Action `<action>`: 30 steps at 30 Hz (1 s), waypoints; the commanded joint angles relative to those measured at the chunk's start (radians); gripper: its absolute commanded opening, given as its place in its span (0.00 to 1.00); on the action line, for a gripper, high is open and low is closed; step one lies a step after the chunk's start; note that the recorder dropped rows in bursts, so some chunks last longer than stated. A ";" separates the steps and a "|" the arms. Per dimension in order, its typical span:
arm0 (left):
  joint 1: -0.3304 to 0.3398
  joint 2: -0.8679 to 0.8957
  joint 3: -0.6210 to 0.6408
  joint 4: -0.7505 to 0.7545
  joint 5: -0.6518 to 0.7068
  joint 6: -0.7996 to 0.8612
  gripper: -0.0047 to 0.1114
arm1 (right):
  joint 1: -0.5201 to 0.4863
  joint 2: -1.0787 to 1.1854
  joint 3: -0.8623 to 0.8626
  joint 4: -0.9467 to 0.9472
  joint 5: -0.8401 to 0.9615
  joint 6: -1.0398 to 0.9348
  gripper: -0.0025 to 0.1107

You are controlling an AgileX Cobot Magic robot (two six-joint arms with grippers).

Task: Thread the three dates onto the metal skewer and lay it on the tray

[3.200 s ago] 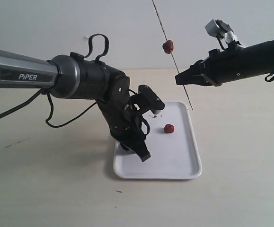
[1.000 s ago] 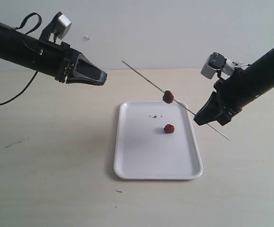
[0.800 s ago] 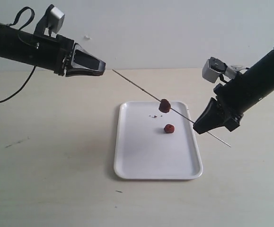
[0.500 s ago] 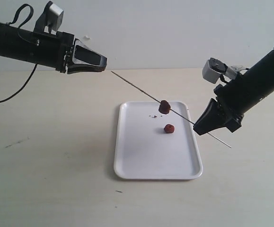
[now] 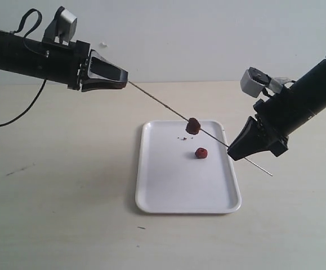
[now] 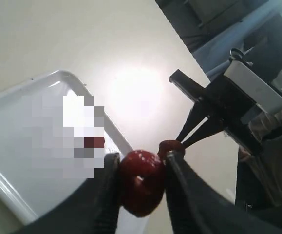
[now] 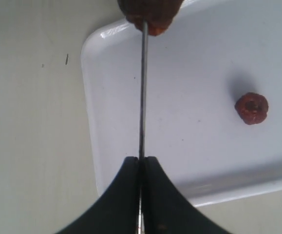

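Note:
My left gripper (image 5: 122,79) is raised at the left and shut on a dark red date (image 6: 141,181). The thin metal skewer (image 5: 163,104) slants from that gripper's tips down to my right gripper (image 5: 232,153), which is shut on it near its lower end. A second date (image 5: 193,125) is threaded on the skewer above the white tray (image 5: 168,191). A third date (image 5: 201,152) lies loose on the tray. In the right wrist view the skewer (image 7: 142,87) runs from my right gripper (image 7: 141,160) to the threaded date (image 7: 150,14), with the loose date (image 7: 251,107) on the tray (image 7: 189,73).
The tray lies on a pale tabletop (image 5: 61,191), with a few dark crumbs (image 5: 182,137) near its far end. A black cable (image 5: 16,115) trails from the left arm across the table at the far left.
The left arm rose from the tray holding a date and came to the skewer's tip. The right arm tilted the skewer from upright to a slant, tip towards the left gripper.

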 commanded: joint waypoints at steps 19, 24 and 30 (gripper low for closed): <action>0.011 0.011 -0.005 -0.089 0.004 0.014 0.31 | -0.004 -0.004 0.000 0.012 -0.005 -0.012 0.02; 0.011 0.011 -0.005 -0.089 0.004 0.014 0.31 | -0.004 -0.004 0.000 0.012 -0.009 -0.012 0.02; 0.011 0.011 -0.005 -0.089 0.004 0.011 0.31 | -0.004 -0.004 0.000 0.012 -0.048 0.023 0.02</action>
